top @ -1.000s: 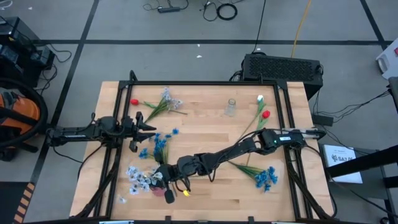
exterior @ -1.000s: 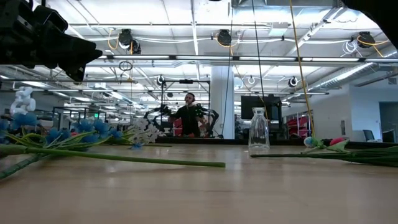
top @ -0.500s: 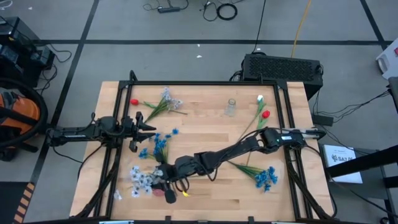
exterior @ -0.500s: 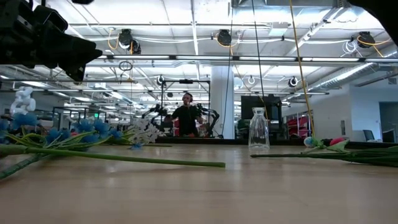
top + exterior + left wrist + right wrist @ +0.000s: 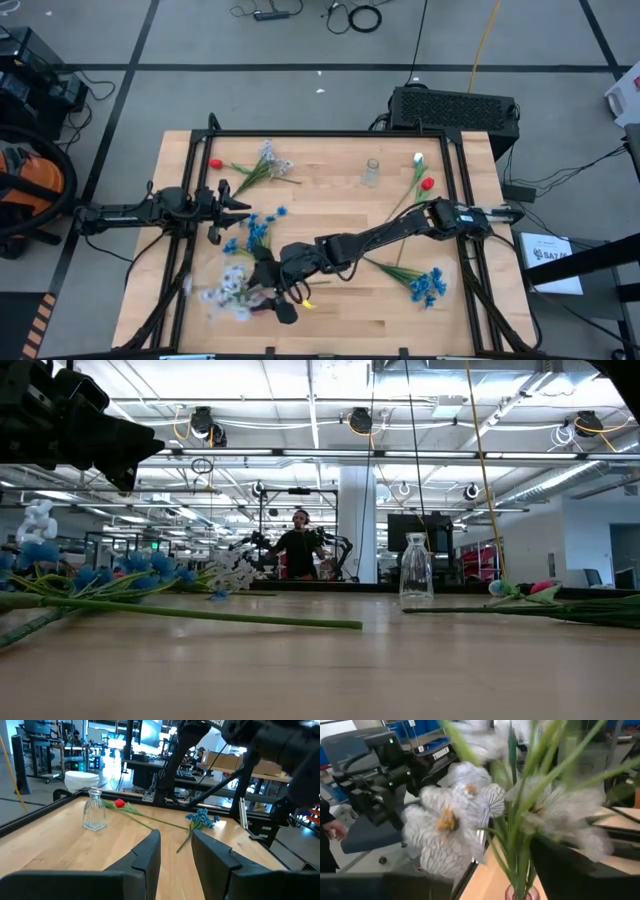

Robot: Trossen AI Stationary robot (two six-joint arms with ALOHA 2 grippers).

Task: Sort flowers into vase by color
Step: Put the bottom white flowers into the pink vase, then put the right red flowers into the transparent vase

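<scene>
Item: pale spray (image 5: 228,290), near-left part of the table (image 5: 330,200), blurred in the high view; its blooms fill the right wrist view above a small pink-rimmed vase (image 5: 521,893). Right gripper (image 5: 272,296) beside it, jaws apparently spread in release, nothing visibly gripped; judged best practice is to back straight off along the stem without snagging leaves. Orientation: blooms toward the left edge, stem toward the gripper, long axis roughly left-right though blur obscures it; left gripper (image 5: 175,847) idle, part-open, empty.

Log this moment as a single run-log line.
left gripper: idle, left side of table | right gripper: at pale flowers, near front edge | glass vase: empty, far side
</scene>
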